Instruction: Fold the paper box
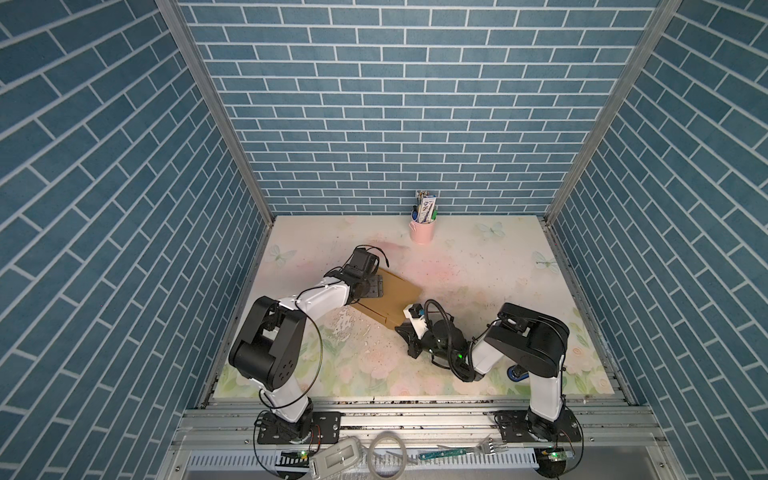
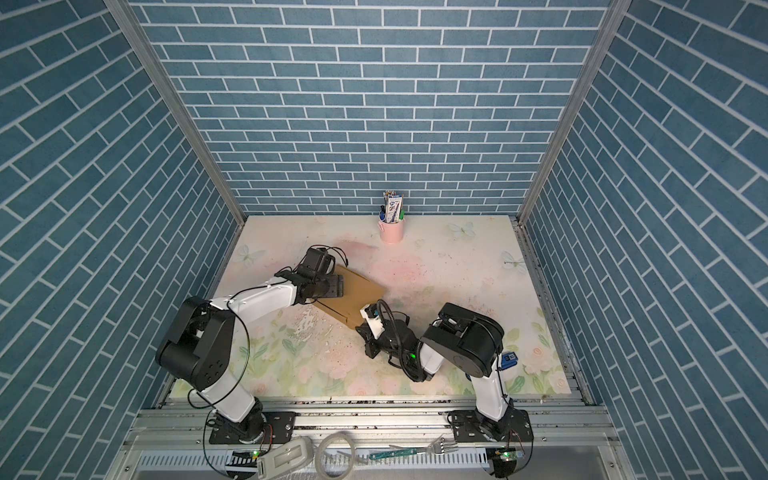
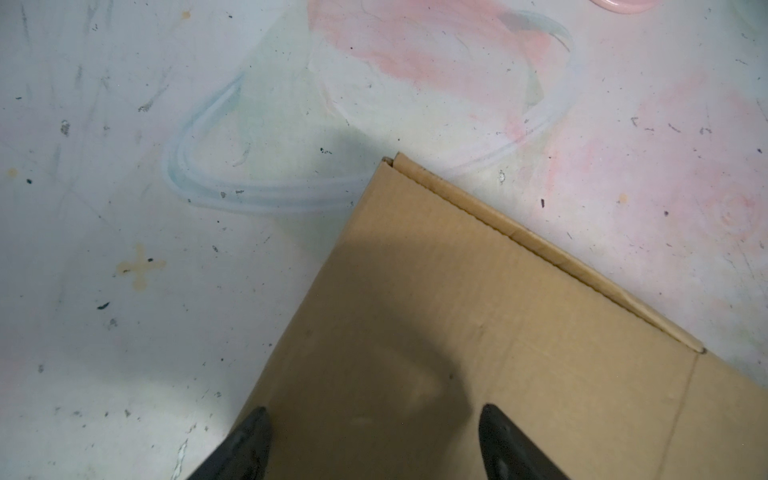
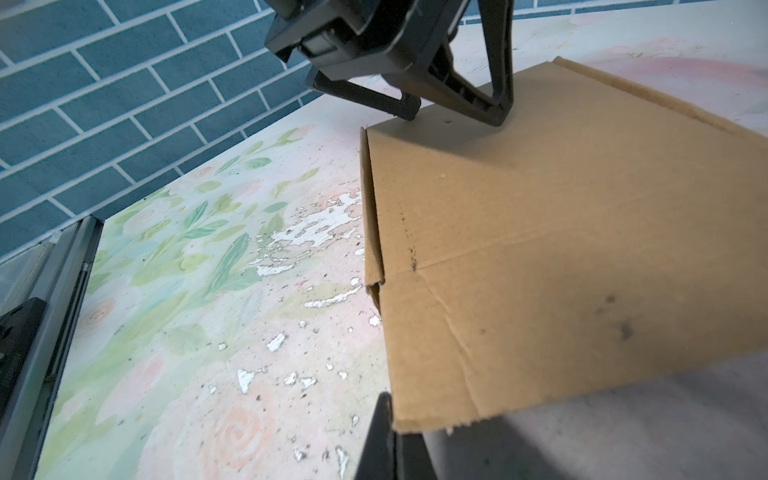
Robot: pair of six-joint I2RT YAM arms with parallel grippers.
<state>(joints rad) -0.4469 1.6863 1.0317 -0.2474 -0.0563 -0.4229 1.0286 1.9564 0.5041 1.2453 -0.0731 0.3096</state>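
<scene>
Our left hand [image 3: 372,409] wide open, tips on the paper box [image 3: 478,291], our right hand [image 4: 390,415] pinched tight on its lifted corner

My count of the table [image 1: 478,270]
One cardboard box [image 1: 399,297], one pink cup [image 1: 422,232] at the back edge, one fork [image 1: 494,446] on the front rail [image 1: 415,419], and two grippers of mine: left gripper [image 3: 374,419] and right gripper [image 4: 384,403].

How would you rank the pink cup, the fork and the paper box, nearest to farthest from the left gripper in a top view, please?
1. paper box, right under the left gripper.
2. pink cup, at the back wall.
3. fork, on the front rail.
</scene>
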